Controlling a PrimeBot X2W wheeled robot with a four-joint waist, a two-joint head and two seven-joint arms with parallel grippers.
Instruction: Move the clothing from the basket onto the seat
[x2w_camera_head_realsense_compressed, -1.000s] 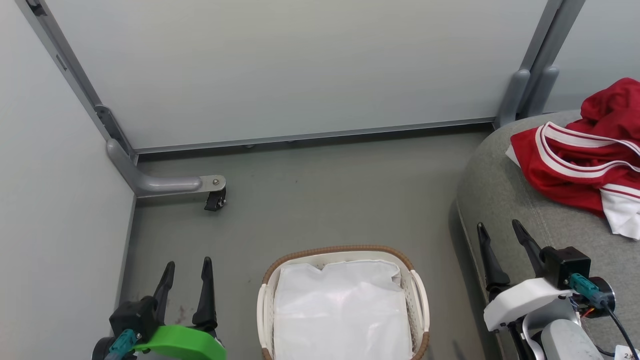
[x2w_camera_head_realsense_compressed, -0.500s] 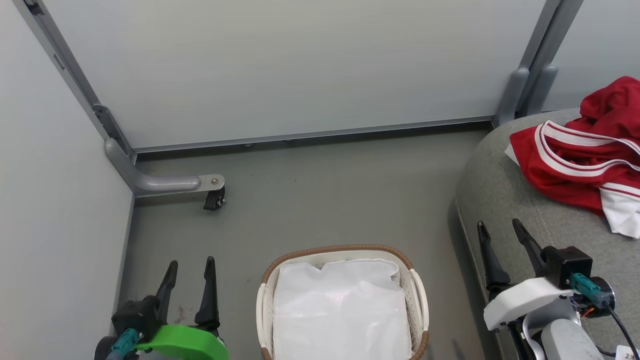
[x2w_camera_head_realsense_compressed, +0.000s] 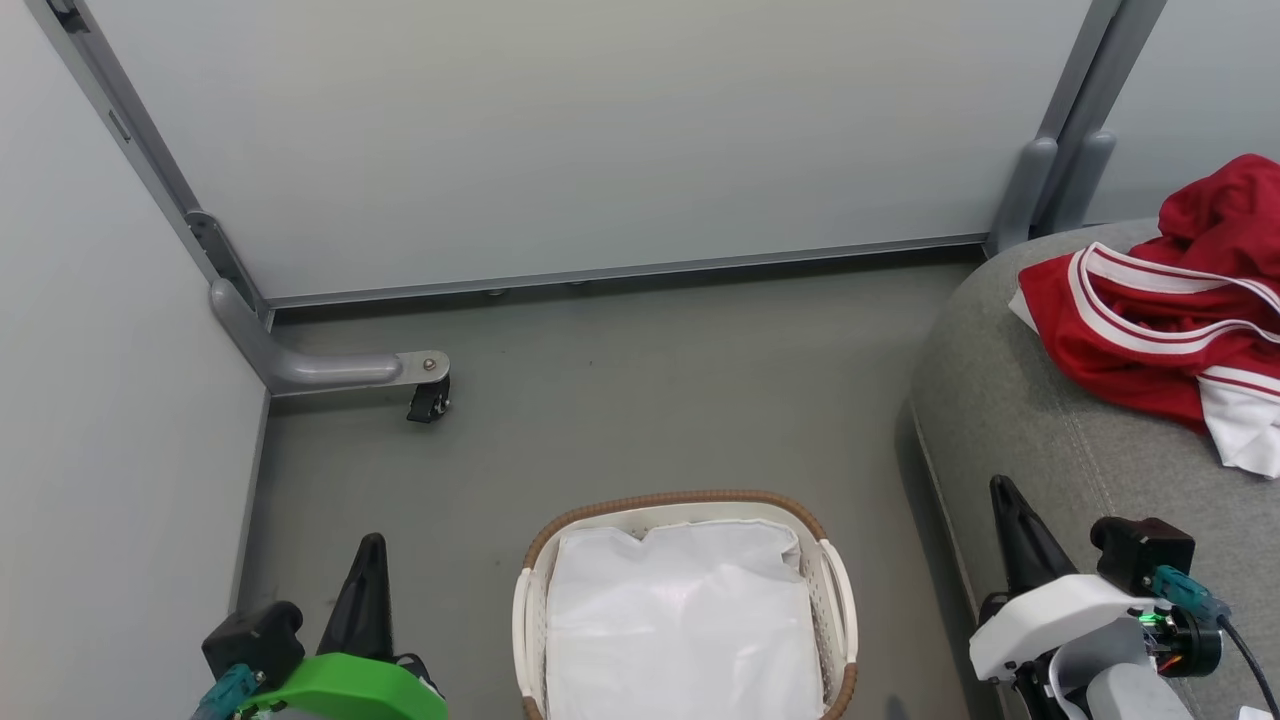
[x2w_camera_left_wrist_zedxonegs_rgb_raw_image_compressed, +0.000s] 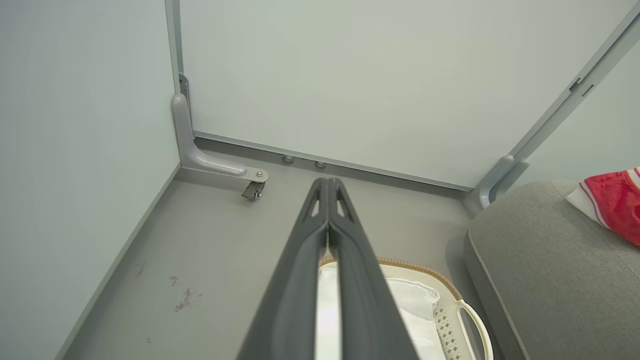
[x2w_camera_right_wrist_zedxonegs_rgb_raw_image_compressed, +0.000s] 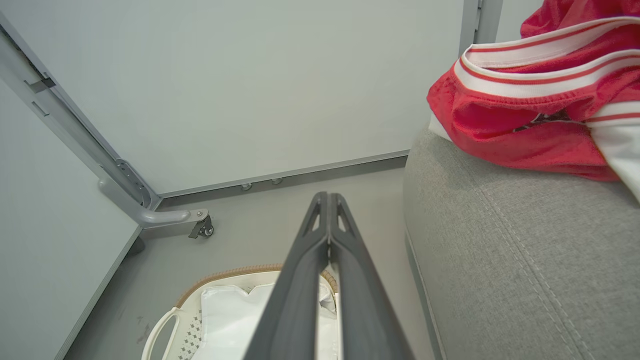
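The red clothing (x2w_camera_head_realsense_compressed: 1170, 330) with white stripes lies crumpled on the grey seat (x2w_camera_head_realsense_compressed: 1010, 400) at the right; the right wrist view shows the clothing (x2w_camera_right_wrist_zedxonegs_rgb_raw_image_compressed: 525, 120) on the seat (x2w_camera_right_wrist_zedxonegs_rgb_raw_image_compressed: 500, 260) too. The cream basket (x2w_camera_head_realsense_compressed: 532, 600) with a brown rim stands on the floor at bottom centre, holding just a white liner. My left gripper (x2w_camera_head_realsense_compressed: 370, 545) is shut and empty, left of the basket. Shut and empty as well, my right gripper (x2w_camera_head_realsense_compressed: 1000, 490) hangs over the seat near its left edge. In both wrist views the fingers are pressed together, left gripper (x2w_camera_left_wrist_zedxonegs_rgb_raw_image_compressed: 327, 182), right gripper (x2w_camera_right_wrist_zedxonegs_rgb_raw_image_compressed: 327, 196).
Grey partition panels wall the space at the back and left. A metal foot with a caster (x2w_camera_head_realsense_compressed: 428, 398) juts onto the floor at the left. The grey floor (x2w_camera_head_realsense_compressed: 650, 400) lies between panels, basket and seat.
Both grippers have gone from open to shut, with nothing between the fingers. The arms have drawn slightly lower in the head view. Clothing and basket have not moved.
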